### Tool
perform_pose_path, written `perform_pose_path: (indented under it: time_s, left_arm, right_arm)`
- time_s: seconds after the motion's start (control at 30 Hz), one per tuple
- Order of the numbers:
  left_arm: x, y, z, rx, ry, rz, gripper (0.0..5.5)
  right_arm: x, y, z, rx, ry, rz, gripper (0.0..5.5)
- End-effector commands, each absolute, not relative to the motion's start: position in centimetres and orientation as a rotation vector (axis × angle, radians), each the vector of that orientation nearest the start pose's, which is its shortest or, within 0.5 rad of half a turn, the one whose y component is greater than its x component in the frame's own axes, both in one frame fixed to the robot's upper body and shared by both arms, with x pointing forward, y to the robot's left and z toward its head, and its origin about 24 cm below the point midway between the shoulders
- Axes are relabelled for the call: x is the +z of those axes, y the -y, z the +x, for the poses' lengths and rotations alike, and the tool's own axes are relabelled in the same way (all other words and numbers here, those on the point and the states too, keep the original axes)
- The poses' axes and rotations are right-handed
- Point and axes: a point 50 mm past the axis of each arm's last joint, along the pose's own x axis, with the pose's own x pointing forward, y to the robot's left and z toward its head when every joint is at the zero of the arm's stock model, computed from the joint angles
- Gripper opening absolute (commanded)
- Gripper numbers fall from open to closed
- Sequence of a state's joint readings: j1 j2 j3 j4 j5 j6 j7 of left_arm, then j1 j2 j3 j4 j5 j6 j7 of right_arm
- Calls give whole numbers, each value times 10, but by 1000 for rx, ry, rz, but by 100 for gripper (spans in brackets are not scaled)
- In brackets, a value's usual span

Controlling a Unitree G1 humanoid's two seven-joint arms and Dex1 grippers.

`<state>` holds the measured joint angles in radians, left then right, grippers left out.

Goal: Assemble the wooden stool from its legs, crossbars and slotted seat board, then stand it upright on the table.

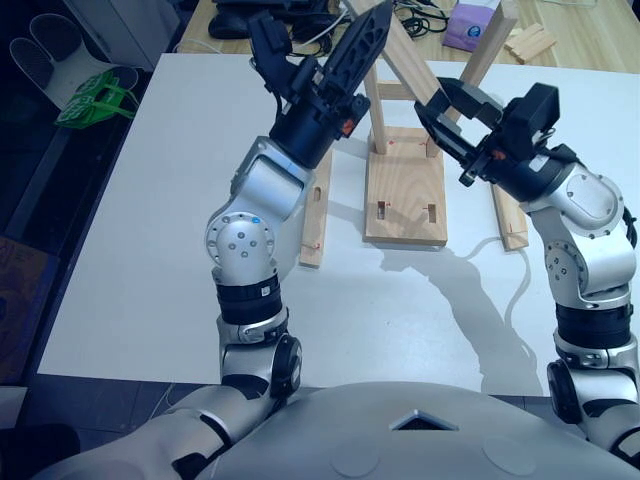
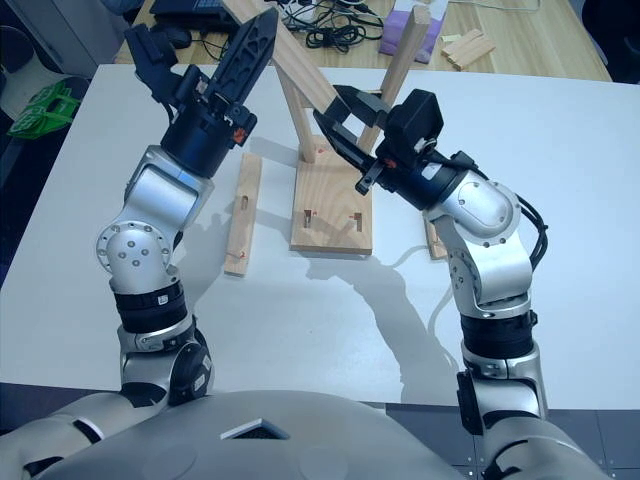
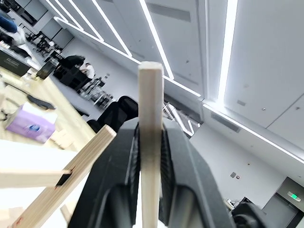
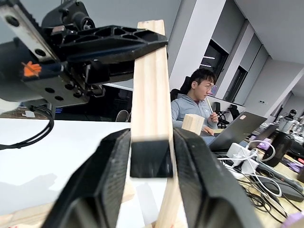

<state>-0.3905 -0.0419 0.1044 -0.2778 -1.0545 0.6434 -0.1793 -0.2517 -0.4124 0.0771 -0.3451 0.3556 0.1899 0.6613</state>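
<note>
Two left fingers point(image 3: 185, 175) are shut tight on the narrow edge of a tilted wooden crossbar point(image 1: 408, 62), near its far upper end. The left gripper point(image 1: 365, 38) is raised over the far middle of the white table point(image 1: 140, 260). The right gripper point(image 4: 152, 142) clamps what looks like the same crossbar lower down, with a finger point(image 4: 102, 185) pressed to each side. Below them the slotted seat board point(image 1: 405, 195) lies flat at mid-table, with an upright leg point(image 1: 377, 115) standing at its far edge. One loose slotted bar point(image 1: 314, 228) lies flat just left of the board, and another bar point(image 1: 512, 228) lies just right.
</note>
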Motion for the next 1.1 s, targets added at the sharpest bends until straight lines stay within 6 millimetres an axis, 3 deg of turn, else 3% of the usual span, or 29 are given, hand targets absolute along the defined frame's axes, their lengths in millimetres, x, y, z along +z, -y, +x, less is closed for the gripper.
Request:
perform_pose_path:
  time_s: [0.03,0.23,0.4,0.5,0.67,0.97,1.1]
  left_arm:
    - [177,-88,281,-787,87,-901,41]
    - [174,-104,282,-687,112,-821,41]
    - [152,-121,272,-492,112,-519,41]
    - [123,-122,263,-330,30,-326,40]
    - [100,-122,257,-159,-74,-188,40]
    - [77,-117,254,-39,-127,-174,40]
    - [77,-121,262,-3,-74,-153,40]
  right_arm:
    - [153,137,256,938,240,-229,228]
    - [121,167,249,929,49,-321,323]
    - [93,201,239,821,-81,-413,407]
    - [89,206,238,766,-73,-412,453]
    - [87,205,237,745,-63,-410,536]
    - [88,201,238,762,-56,-396,540]
    - [86,197,236,793,-63,-411,540]
